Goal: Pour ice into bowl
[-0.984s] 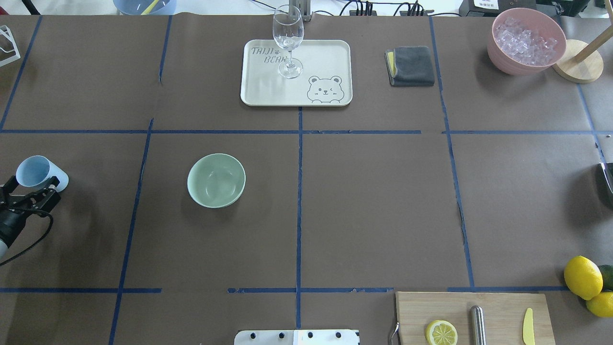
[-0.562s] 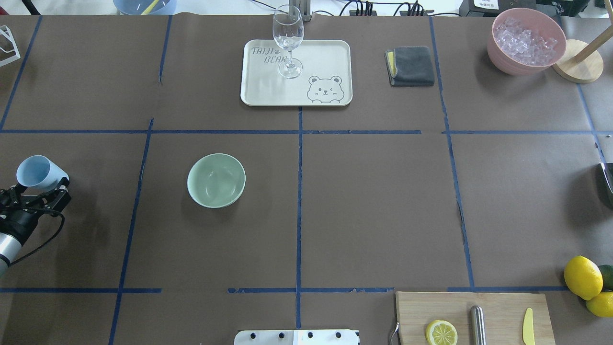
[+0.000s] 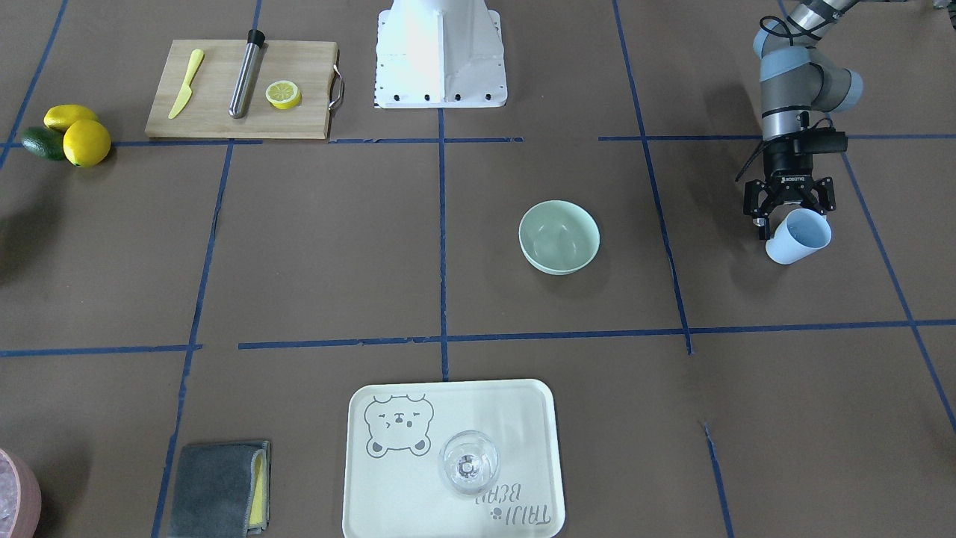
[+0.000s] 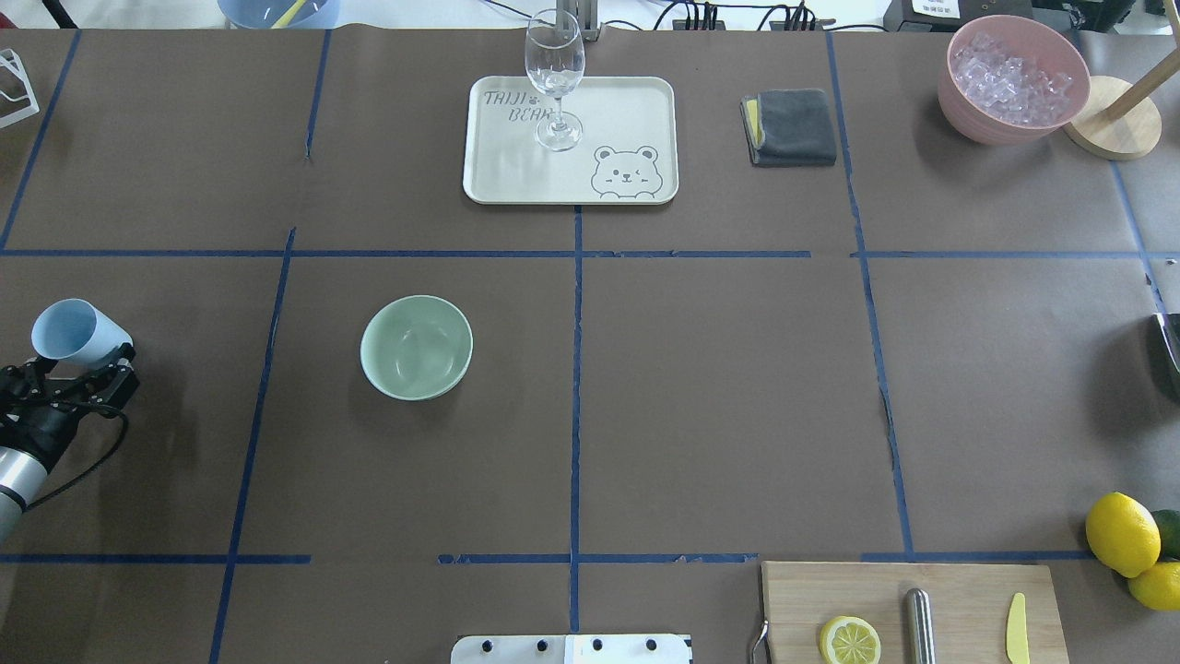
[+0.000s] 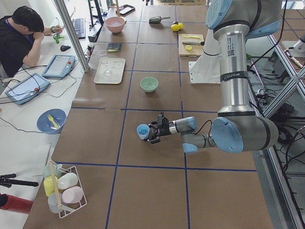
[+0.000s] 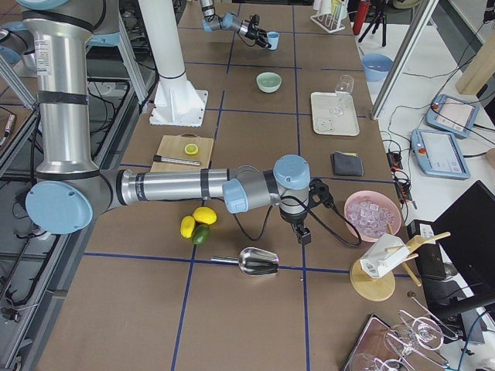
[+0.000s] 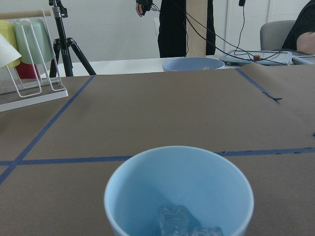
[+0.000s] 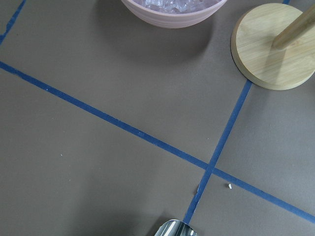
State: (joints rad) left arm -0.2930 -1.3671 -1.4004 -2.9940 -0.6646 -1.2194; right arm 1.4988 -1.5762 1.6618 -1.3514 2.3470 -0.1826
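My left gripper [image 4: 76, 361] is open around a light blue cup [image 4: 72, 329] at the table's left edge. The cup stands upright on the table. The same cup [image 3: 799, 236] and gripper [image 3: 789, 215] show in the front view. In the left wrist view, two clear cubes of ice [image 7: 178, 220] lie in the bottom of the cup [image 7: 147, 191]. The pale green bowl [image 4: 417, 347] stands empty to the right of the cup, well apart from it. My right gripper [image 6: 304, 234] shows only in the exterior right view, open and empty.
A cream tray [image 4: 627, 120] with a wine glass [image 4: 555, 74] stands at the far middle, a grey cloth [image 4: 791, 127] to its right. A pink container [image 4: 1012, 81] of ice and a wooden stand [image 4: 1115, 120] are far right. A cutting board [image 4: 959, 613], lemons [image 4: 1123, 533] and a metal scoop [image 6: 259, 262] are near right.
My left gripper has moved down a little around the cup. Nothing else has moved.
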